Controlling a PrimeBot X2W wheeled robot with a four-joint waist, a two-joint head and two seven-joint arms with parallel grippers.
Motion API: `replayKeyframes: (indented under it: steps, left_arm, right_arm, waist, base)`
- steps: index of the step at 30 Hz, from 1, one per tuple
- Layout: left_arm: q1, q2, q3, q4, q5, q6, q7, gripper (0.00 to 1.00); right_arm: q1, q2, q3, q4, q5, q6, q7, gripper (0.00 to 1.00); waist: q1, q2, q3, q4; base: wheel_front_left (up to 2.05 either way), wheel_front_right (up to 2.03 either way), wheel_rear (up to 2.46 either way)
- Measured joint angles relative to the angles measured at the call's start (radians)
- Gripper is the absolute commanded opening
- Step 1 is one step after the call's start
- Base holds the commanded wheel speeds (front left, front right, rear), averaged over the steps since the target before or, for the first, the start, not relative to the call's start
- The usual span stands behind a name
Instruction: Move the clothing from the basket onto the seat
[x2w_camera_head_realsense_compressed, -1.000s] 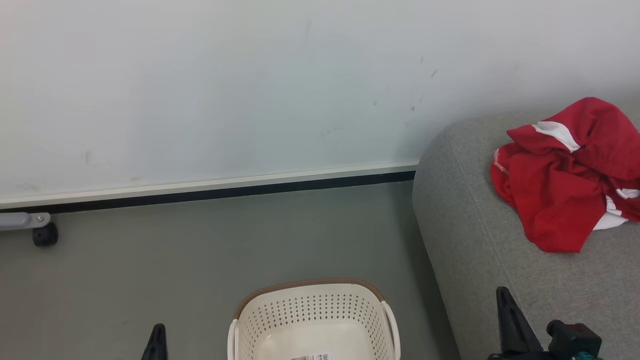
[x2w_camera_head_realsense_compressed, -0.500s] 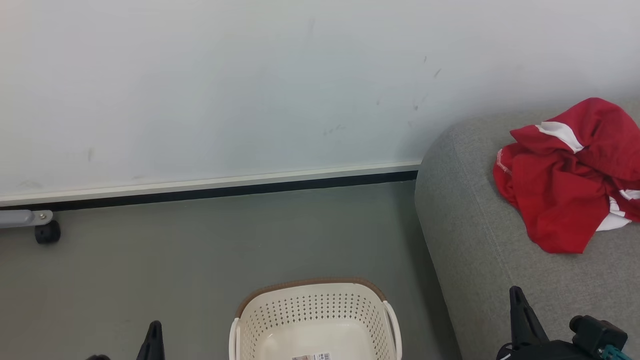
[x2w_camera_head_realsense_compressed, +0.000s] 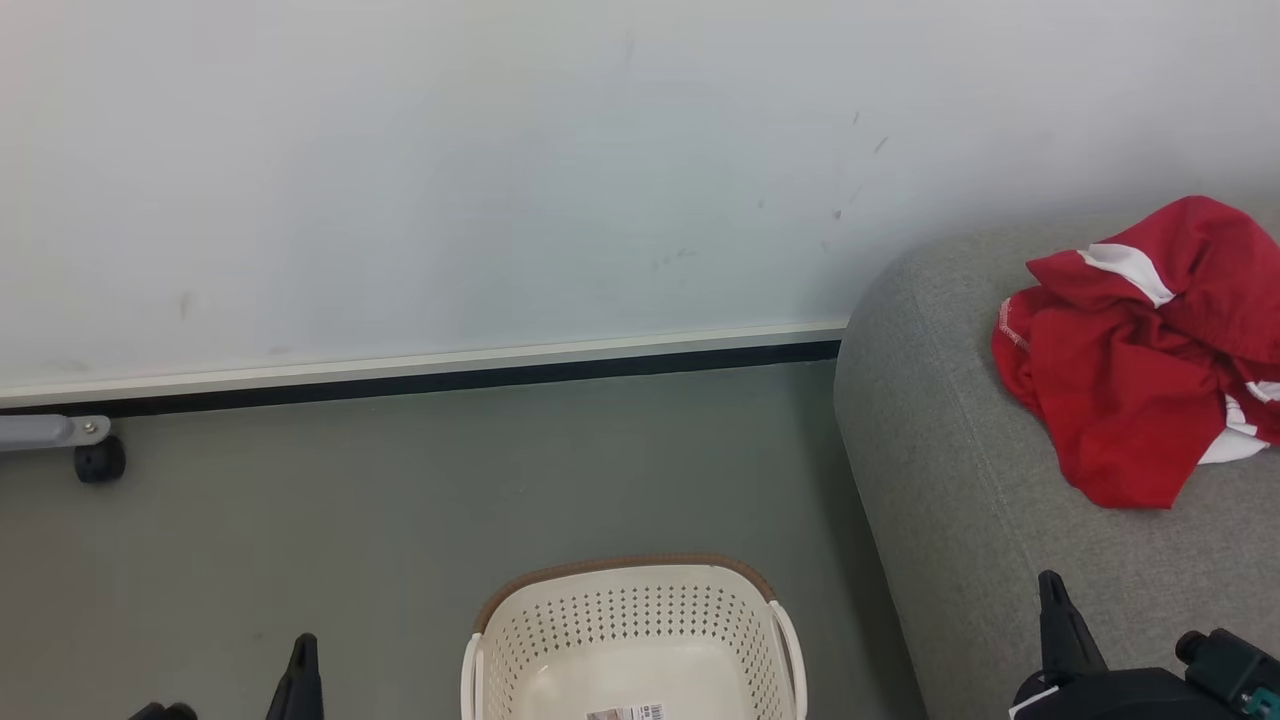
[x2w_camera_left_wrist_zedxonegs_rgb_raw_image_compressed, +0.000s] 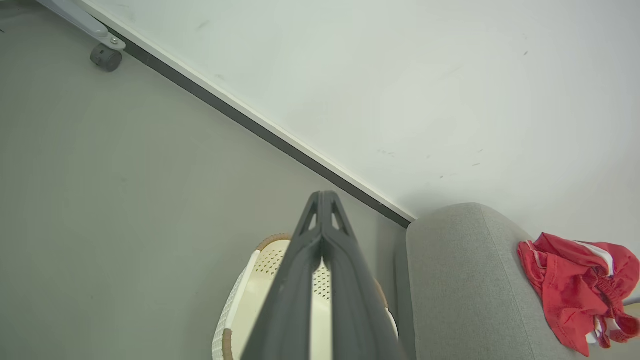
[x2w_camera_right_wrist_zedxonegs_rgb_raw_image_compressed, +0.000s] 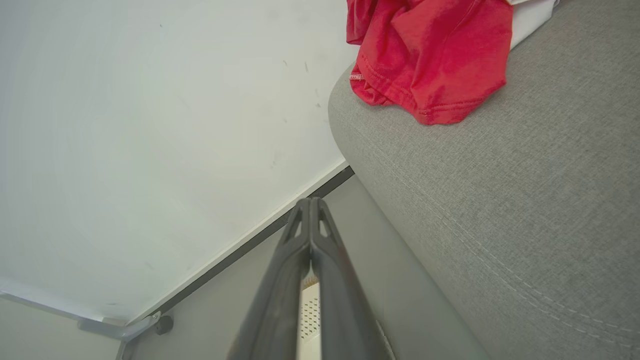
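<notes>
The red clothing (x2w_camera_head_realsense_compressed: 1140, 360) with white trim lies crumpled on the grey seat (x2w_camera_head_realsense_compressed: 960, 500) at the right, also in the left wrist view (x2w_camera_left_wrist_zedxonegs_rgb_raw_image_compressed: 575, 285) and the right wrist view (x2w_camera_right_wrist_zedxonegs_rgb_raw_image_compressed: 430, 55). The cream basket (x2w_camera_head_realsense_compressed: 630, 640) stands on the floor at bottom centre, with only a label on its bottom. My left gripper (x2w_camera_head_realsense_compressed: 303, 650) is shut and holds nothing, low at the basket's left; in its wrist view (x2w_camera_left_wrist_zedxonegs_rgb_raw_image_compressed: 322, 197) the fingertips meet above the basket (x2w_camera_left_wrist_zedxonegs_rgb_raw_image_compressed: 240, 310). My right gripper (x2w_camera_head_realsense_compressed: 1050, 590) is shut and holds nothing, over the seat's front; its tips (x2w_camera_right_wrist_zedxonegs_rgb_raw_image_compressed: 310, 202) touch.
A white wall with a dark skirting strip (x2w_camera_head_realsense_compressed: 450, 380) runs behind the grey floor (x2w_camera_head_realsense_compressed: 400, 500). A grey leg with a black caster (x2w_camera_head_realsense_compressed: 95, 455) stands at the left by the wall. The seat's rounded end is close to the basket's right side.
The head view has shifted a little, so the scene slid slightly right. My right gripper has drifted right and my left gripper slightly left. The clothing and basket have stayed put.
</notes>
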Motion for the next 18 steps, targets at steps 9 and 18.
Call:
replayKeyframes:
  steps: [9,18]
  left_arm:
    - [-0.021,-0.010,0.024,0.006,-0.104,-0.025,0.031,0.00]
    - [-0.041,-0.021,0.049,0.015,-0.201,-0.050,0.063,0.00]
  right_arm:
    - [-0.009,0.007,-0.035,0.004,0.120,0.018,0.037,0.00]
    - [-0.015,0.017,-0.070,0.008,0.241,0.040,0.067,0.00]
  waist:
    - [0.0000,0.0000,0.002,0.004]
    - [0.0000,0.0000,0.003,0.008]
  base:
    - [0.00,0.00,0.00]
    - [0.00,0.00,0.00]
